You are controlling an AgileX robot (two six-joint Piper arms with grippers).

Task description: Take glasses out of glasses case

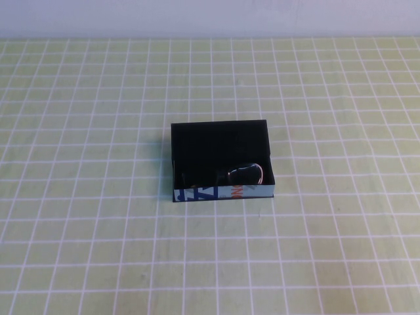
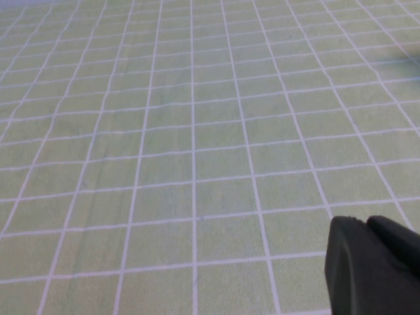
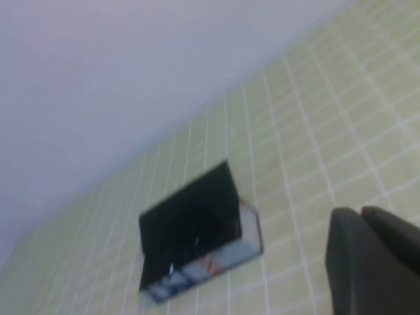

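The black glasses case stands open in the middle of the table, its white front strip with blue and orange print facing me. The black glasses lie inside, against the front wall, toward the case's right end. Neither gripper shows in the high view. My left gripper is shut and empty over bare tablecloth, with the case out of its view. My right gripper is shut and empty, held well away from the case, which shows small in its view; the glasses cannot be made out there.
A light green tablecloth with a white grid covers the whole table. A pale wall runs along the far edge. Nothing else stands on the table.
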